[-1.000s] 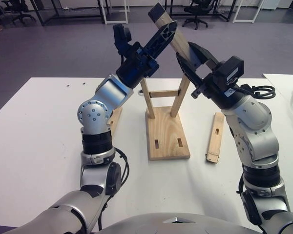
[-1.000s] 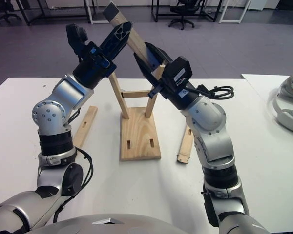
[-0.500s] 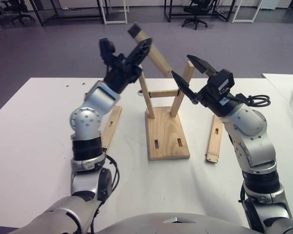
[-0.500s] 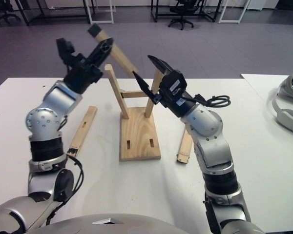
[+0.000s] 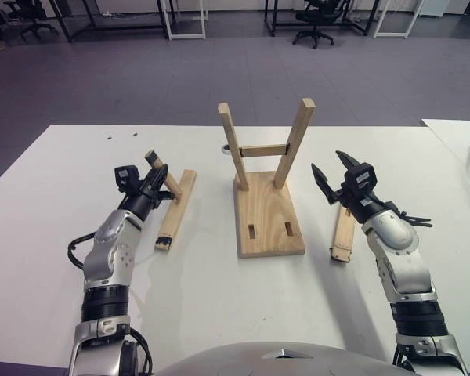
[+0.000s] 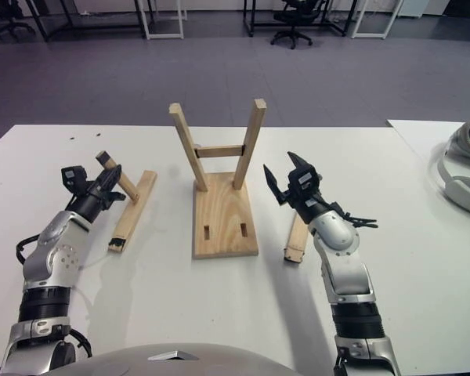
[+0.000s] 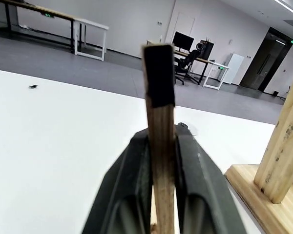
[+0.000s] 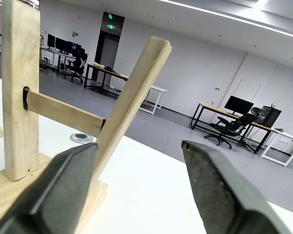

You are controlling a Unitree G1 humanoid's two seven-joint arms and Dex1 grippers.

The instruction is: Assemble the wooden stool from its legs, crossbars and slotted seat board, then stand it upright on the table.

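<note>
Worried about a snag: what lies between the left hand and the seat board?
A loose stool leg lies flat between the left hand and the seat board, in the left eye view.

2 silver arms [image 5: 110,254] — black cables [image 5: 70,252]

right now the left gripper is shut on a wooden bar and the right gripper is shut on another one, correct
Not quite. The left gripper is shut on a wooden bar, but the right gripper is open and holds nothing: the right wrist view shows its fingers spread with empty space between them.
</note>
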